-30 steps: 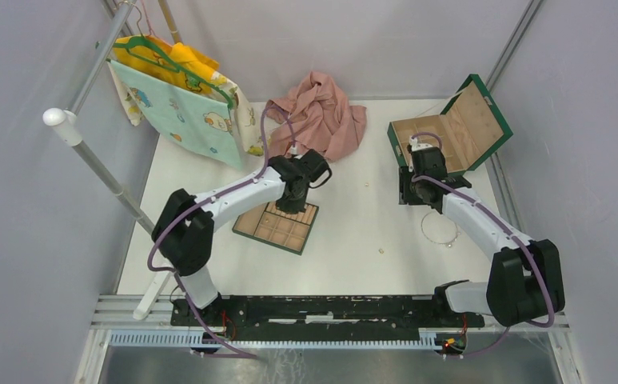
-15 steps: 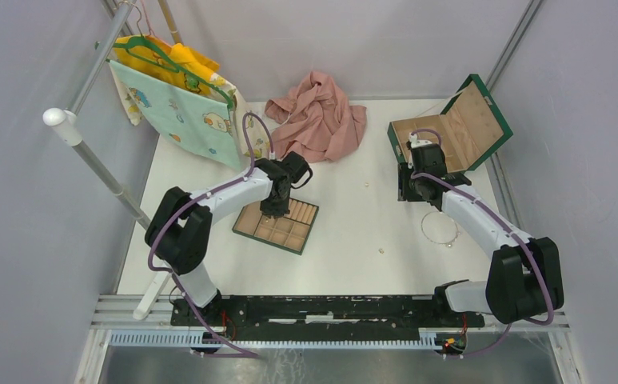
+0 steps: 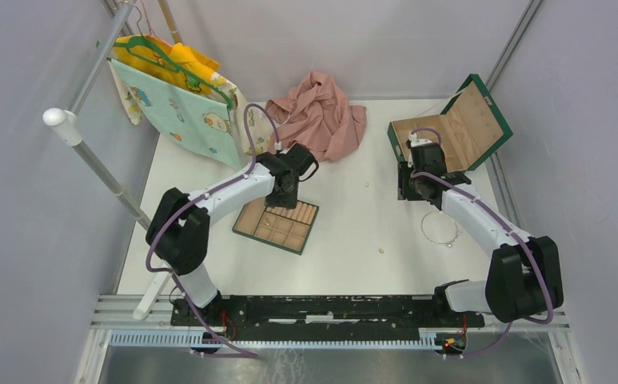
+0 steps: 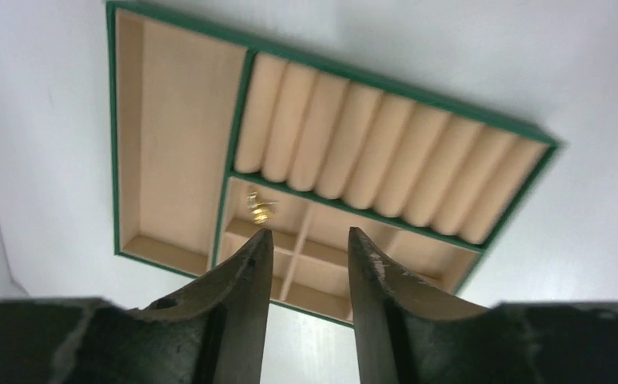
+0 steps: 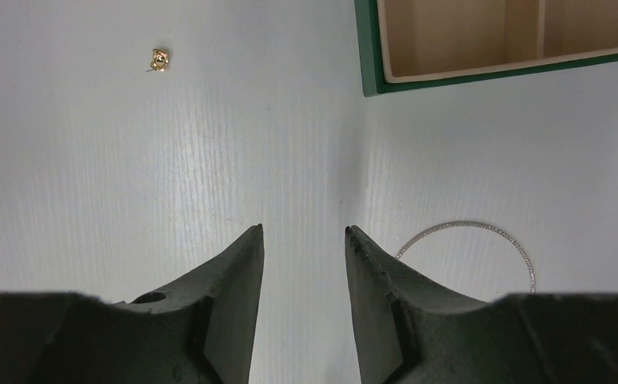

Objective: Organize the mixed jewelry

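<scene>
The tan compartmented tray (image 3: 277,228) lies left of centre. My left gripper (image 3: 283,196) hovers over its far edge, open and empty. In the left wrist view the gripper (image 4: 309,234) is above the tray's small compartments (image 4: 353,256). One pale-gold piece (image 4: 261,210) lies in a compartment just beyond the left fingertip. My right gripper (image 3: 413,190) is open and empty above bare table, in front of the green box (image 3: 449,132). The silvery wire loop (image 3: 440,228) lies near it and also shows in the right wrist view (image 5: 465,228). Loose gold pieces lie on the table (image 3: 367,185), (image 3: 381,250); one shows in the right wrist view (image 5: 159,59).
The green box stands open at the back right, and its corner (image 5: 373,48) shows in the right wrist view. A crumpled pink cloth (image 3: 317,116) lies at the back centre. Patterned cloths (image 3: 177,96) hang from a rack on the left.
My left gripper swung left over the tray's far edge, then came back slightly right and rose. The right arm has hardly moved.
</scene>
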